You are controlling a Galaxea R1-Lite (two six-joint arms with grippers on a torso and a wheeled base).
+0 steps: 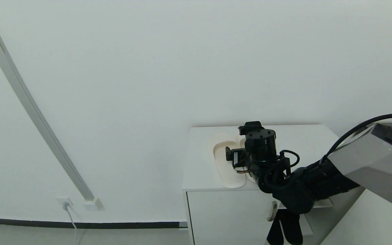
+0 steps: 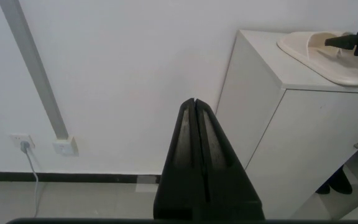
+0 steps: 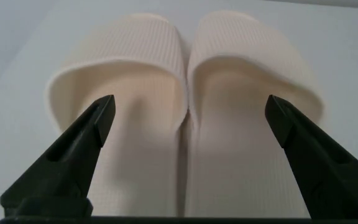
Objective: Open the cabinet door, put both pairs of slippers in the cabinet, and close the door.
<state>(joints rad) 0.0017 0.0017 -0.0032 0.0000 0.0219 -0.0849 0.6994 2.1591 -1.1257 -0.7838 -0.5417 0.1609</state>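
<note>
1. Right gripper (image 3: 190, 109) hangs wide open, empty, over cream slippers (image 1: 225, 166) lying on the cabinet (image 1: 223, 217) top's left.
2. Drop one finger into each footbed; pinch the touching inner walls.
3. Left gripper (image 2: 194, 115): closed, empty.

Wall (image 1: 148, 68): plain white, black skirting strip (image 1: 80, 224) at base. Grey cable trunking (image 1: 31, 102) slants down to a socket (image 1: 65, 204). Floor (image 1: 29, 236): grey.

Cream slippers (image 1: 226, 166) — atop white cabinet (image 1: 199, 163)
</note>
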